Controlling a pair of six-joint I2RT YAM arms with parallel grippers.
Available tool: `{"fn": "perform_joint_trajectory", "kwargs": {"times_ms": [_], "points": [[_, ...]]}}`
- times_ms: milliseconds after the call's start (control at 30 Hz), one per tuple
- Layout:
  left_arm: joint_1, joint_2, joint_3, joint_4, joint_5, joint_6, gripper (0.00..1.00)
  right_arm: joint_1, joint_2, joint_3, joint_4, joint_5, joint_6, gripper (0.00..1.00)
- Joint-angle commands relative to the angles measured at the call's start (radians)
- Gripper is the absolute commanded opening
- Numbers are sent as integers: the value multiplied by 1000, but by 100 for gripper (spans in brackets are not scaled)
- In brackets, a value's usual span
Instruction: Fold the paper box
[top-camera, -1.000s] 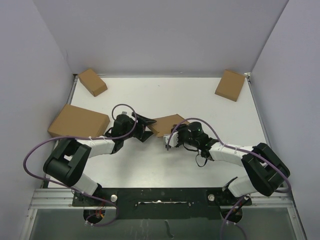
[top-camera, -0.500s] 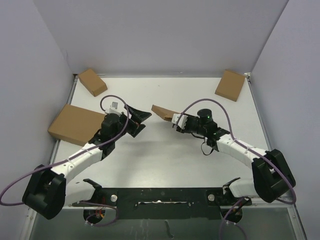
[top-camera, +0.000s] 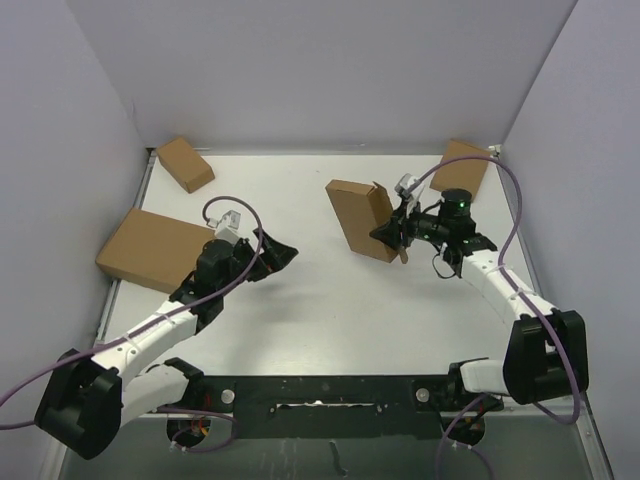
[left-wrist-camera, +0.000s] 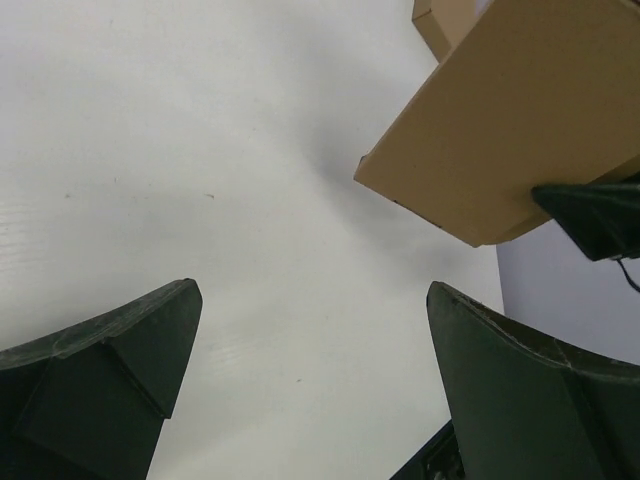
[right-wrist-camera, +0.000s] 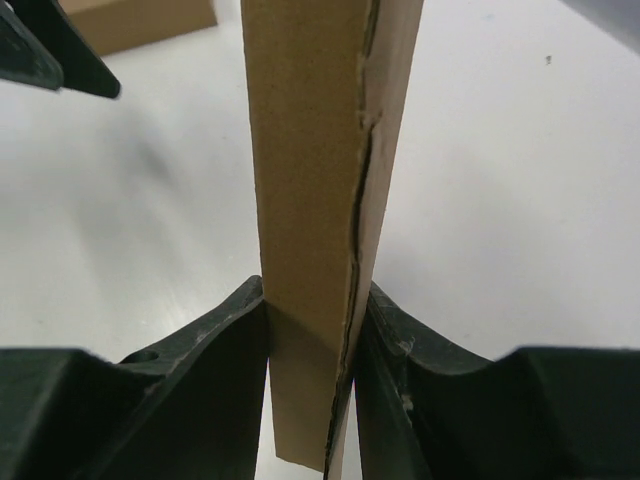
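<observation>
The paper box is a partly open, flat brown cardboard mailer, held up on edge right of the table's middle. My right gripper is shut on its near narrow end. In the right wrist view both fingers press the sides of the box, and its seam runs down between them at the right gripper. My left gripper stands open well to the left of the box, touching nothing. The left wrist view looks between the wide-apart fingers of the left gripper over bare table, with the box at upper right.
A small brown box lies at the back left corner. A larger one lies at the left edge, close to my left arm. Another box rests at the back right, just behind my right wrist. Walls close in three sides.
My right arm has carried the box from the table's middle up and toward the back right, turning it on edge. My left gripper let go, opened wide and drew back left.
</observation>
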Motion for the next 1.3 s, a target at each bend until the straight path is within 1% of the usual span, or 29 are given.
{"fn": "perform_joint_trajectory", "kwargs": {"times_ms": [0, 167, 233, 400, 633, 733, 833, 1000, 1100, 1200, 1267], "points": [[0, -18, -26, 137, 69, 101, 97, -44, 38, 23, 100, -214, 273, 20], [17, 17, -96, 310, 152, 73, 97, -59, 143, 24, 150, -295, 404, 21], [23, 24, -114, 352, 167, 67, 97, -61, 183, 21, 182, -322, 461, 21], [26, 24, -127, 349, 169, 68, 96, -62, 264, -3, 268, -348, 582, 22], [26, 33, -127, 344, 175, 65, 96, -73, 398, 13, 284, -373, 679, 22], [26, 48, -121, 342, 182, 61, 96, -83, 466, 22, 281, -383, 717, 25], [27, 66, -103, 325, 188, 56, 95, -95, 531, 39, 252, -393, 732, 26], [28, 103, -74, 292, 196, 51, 95, -117, 604, 89, 103, -372, 654, 28], [28, 121, -63, 284, 198, 51, 94, -121, 605, 118, 15, -337, 576, 40], [27, 132, -52, 274, 198, 53, 94, -120, 606, 159, -111, -291, 477, 54], [26, 132, -43, 260, 195, 61, 94, -125, 607, 171, -148, -267, 450, 62]]}}
